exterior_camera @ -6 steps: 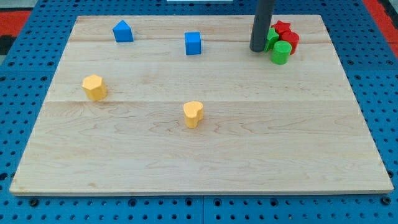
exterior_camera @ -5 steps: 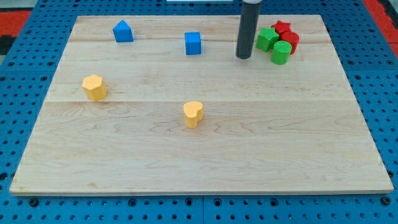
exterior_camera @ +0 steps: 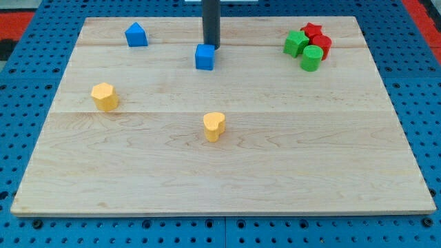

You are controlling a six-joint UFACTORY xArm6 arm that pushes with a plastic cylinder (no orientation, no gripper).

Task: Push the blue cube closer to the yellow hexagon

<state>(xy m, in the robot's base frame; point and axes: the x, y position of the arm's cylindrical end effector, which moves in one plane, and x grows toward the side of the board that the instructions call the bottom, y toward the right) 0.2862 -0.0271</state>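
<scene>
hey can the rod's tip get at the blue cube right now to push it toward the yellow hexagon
Probably yes. My tip sits right at the blue cube, just above it in the view, seemingly touching. The yellow hexagon lies toward the view's lower left, with bare board between, though the tip may need to shift rightward for that push.

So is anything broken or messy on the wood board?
Nothing looks broken or spilled. My tip touches the blue cube from the view's top. The yellow hexagon stands upright at the view's left.

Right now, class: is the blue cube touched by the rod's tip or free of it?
Touched, it seems: my tip sits against the blue cube at its top-right edge, no gap visible.
</scene>
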